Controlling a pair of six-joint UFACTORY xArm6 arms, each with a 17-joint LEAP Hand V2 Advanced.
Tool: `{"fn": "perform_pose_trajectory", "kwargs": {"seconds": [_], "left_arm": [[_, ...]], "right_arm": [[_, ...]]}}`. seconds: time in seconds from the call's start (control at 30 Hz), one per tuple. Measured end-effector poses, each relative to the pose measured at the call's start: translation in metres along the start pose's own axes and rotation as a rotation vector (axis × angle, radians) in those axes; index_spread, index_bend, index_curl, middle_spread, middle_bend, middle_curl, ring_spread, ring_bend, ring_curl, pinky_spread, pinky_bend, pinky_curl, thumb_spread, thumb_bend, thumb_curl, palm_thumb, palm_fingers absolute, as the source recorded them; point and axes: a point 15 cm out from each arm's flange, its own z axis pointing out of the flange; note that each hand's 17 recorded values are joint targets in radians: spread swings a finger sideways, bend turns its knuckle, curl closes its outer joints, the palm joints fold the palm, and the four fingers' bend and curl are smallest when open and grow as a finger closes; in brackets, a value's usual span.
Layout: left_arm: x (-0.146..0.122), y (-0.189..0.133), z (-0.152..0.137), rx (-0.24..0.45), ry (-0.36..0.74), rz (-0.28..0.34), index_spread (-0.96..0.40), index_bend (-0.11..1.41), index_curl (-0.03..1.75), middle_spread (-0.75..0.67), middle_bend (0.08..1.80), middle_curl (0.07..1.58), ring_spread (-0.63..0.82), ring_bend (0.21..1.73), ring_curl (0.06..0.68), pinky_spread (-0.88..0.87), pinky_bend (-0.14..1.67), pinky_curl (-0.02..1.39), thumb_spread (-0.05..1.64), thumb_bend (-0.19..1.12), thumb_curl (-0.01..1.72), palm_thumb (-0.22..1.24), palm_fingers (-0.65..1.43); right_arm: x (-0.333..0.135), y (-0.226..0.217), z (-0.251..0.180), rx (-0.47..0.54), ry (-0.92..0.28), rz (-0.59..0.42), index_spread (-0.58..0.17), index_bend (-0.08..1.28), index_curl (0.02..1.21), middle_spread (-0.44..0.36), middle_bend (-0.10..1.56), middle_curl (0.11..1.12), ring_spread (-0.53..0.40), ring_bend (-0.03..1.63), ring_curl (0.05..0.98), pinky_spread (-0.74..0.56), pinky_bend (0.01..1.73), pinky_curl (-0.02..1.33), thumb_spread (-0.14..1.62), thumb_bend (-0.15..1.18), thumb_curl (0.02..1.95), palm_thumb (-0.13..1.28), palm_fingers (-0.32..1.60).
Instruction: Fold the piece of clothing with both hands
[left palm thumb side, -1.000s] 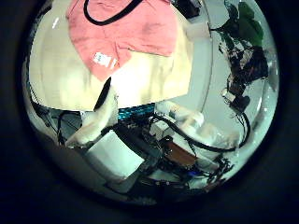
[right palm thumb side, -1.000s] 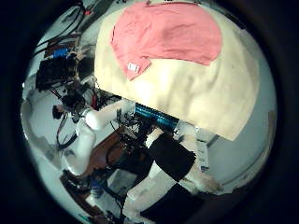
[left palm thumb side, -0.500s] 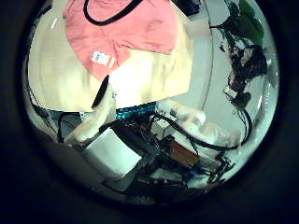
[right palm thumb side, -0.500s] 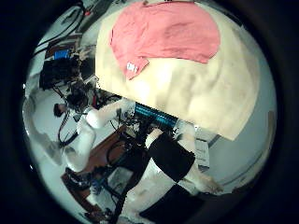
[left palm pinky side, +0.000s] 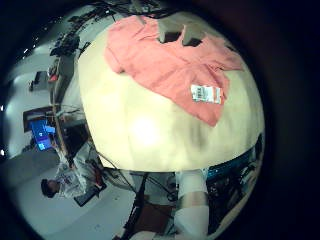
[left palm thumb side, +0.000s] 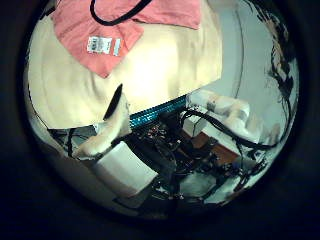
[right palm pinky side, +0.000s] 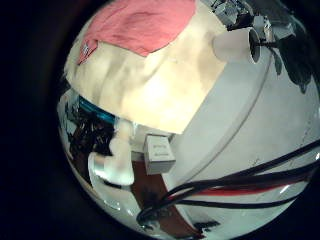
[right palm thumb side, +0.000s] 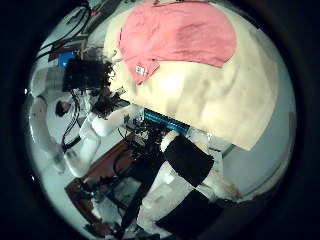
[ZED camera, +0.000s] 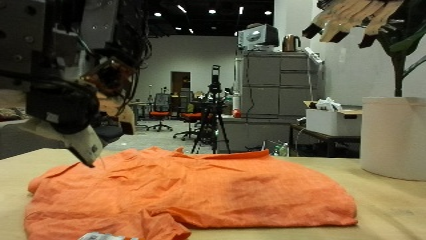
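An orange garment (ZED camera: 200, 190) lies spread flat on the tan table (ZED camera: 386, 215), with a white label (ZED camera: 93, 237) at its near edge. My left hand (ZED camera: 80, 85) hangs above the garment's end, one white fingertip pointing down just over the cloth, holding nothing. My right hand (ZED camera: 353, 20) is high above the other end, fingers spread and relaxed, empty. The palm views look down on the garment (left palm pinky side: 165, 60) (right palm thumb side: 180, 35) and its label (left palm pinky side: 207, 93) (left palm thumb side: 101, 45) from well above.
A white cylindrical pot (ZED camera: 393, 135) with a plant stem stands on the table beside the garment under my right hand, also seen as the pot (right palm pinky side: 235, 45). A grey cabinet (ZED camera: 273, 100) and a tripod stand behind the table.
The left palm's picture has shifted, so the left hand has moved over the table. A dark hand now shows in the right thumb side view. The garment lies as before.
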Motion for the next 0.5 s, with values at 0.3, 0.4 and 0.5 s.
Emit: {"fn": "perform_pose_trajectory", "kwargs": {"seconds": [0.3, 0.4, 0.5], "left_arm": [[-0.007, -0.020, 0.046, -0.030, -0.071, 0.069, 0.13, 0.14, 0.27, 0.25, 0.19, 0.32, 0.45, 0.52, 0.230, 0.37, 0.35, 0.35, 0.96, -0.05, 0.31, 0.32, 0.07], [-0.007, -0.023, 0.059, -0.057, -0.076, 0.080, 0.14, 0.14, 0.27, 0.27, 0.20, 0.32, 0.46, 0.52, 0.231, 0.38, 0.36, 0.35, 0.93, -0.04, 0.31, 0.28, 0.05], [-0.007, -0.034, 0.069, -0.054, -0.082, 0.088, 0.14, 0.14, 0.26, 0.30, 0.20, 0.32, 0.46, 0.53, 0.231, 0.36, 0.37, 0.35, 0.91, -0.04, 0.31, 0.27, 0.04]], "right_arm": [[0.006, 0.003, 0.013, -0.031, -0.018, 0.017, -0.311, 0.18, 0.32, 0.039, 0.19, 0.32, 0.210, 0.27, 0.252, 0.31, 0.26, 0.30, 1.33, -0.01, 0.23, 0.51, 0.24], [0.006, 0.003, 0.023, -0.050, -0.022, 0.015, -0.306, 0.18, 0.32, 0.040, 0.19, 0.32, 0.210, 0.26, 0.251, 0.31, 0.25, 0.30, 1.33, -0.01, 0.23, 0.51, 0.24], [0.007, -0.002, 0.029, -0.048, -0.019, 0.013, -0.304, 0.18, 0.32, 0.041, 0.19, 0.32, 0.205, 0.26, 0.251, 0.31, 0.25, 0.30, 1.33, -0.01, 0.23, 0.53, 0.24]]}}
